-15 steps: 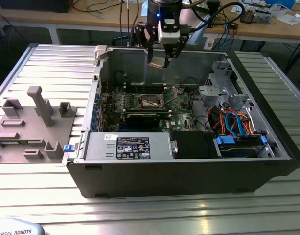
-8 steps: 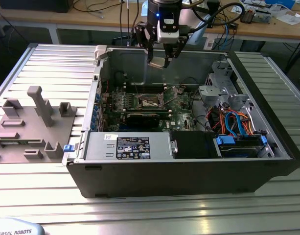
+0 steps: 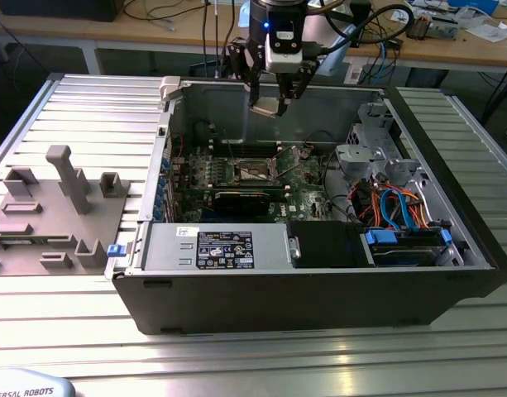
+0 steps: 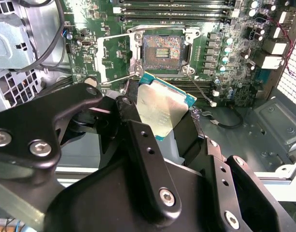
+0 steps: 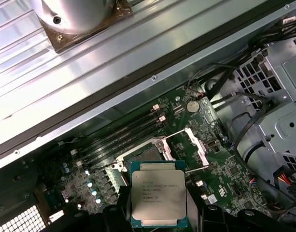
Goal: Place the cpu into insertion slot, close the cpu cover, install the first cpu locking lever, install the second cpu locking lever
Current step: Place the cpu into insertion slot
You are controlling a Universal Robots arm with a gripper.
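PRINT | cpu [image 5: 159, 194]: lines of small lettering on its metal top, too fine to read; power supply [image 3: 162, 246]: white label [image 3: 187, 232] and dark label [image 3: 224, 249], illegible; pale casing [image 3: 21, 389] at the exterior view's lower left: capital lettering along its edge

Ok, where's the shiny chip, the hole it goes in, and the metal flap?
cpu [image 5: 159, 197], first wrist view, middle of its silver top.
insertion slot [image 4: 162, 48], second wrist view, middle of its gold contact field.
cpu cover [image 5: 198, 146], first wrist view, outer bar of the open frame.
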